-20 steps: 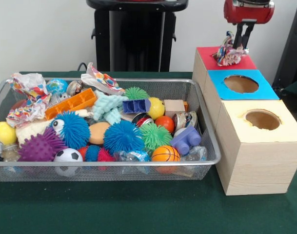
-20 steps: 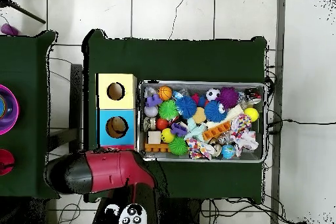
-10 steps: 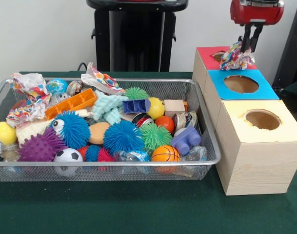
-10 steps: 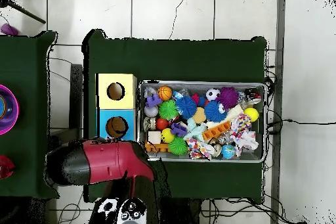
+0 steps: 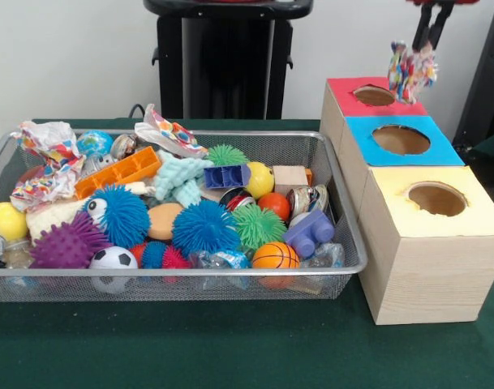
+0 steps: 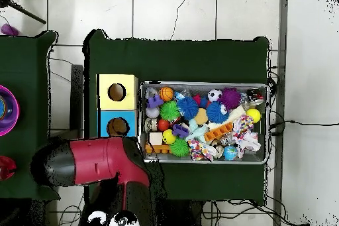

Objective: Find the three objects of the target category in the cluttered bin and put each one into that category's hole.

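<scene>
My gripper (image 5: 430,34) shows only its fingers at the top right edge and is shut on a paper wad (image 5: 413,71). The wad hangs in the air above the back right of the red-topped box (image 5: 344,87). The yellow-topped box (image 5: 474,217) with its hole (image 5: 437,198) stands nearest the camera and shows in the overhead view too (image 6: 117,92). The wire mesh bin (image 5: 344,207) holds more printed paper wads, at the back middle (image 5: 169,132) and at the left end (image 5: 50,144). In the overhead view my red arm (image 6: 99,160) hides the gripper.
The blue-topped box (image 5: 441,152) stands between the red and yellow boxes. The bin is full of spiky balls, a soccer ball (image 5: 113,261), a mini basketball (image 5: 275,255), a mint fuzzy toy (image 5: 180,178) and plastic blocks. The black pedestal (image 5: 226,57) stands behind.
The gripper has risen and shifted right with the paper wad, lifting it off the red box's top. The red box's hole now shows fully. The bin's contents have not moved.
</scene>
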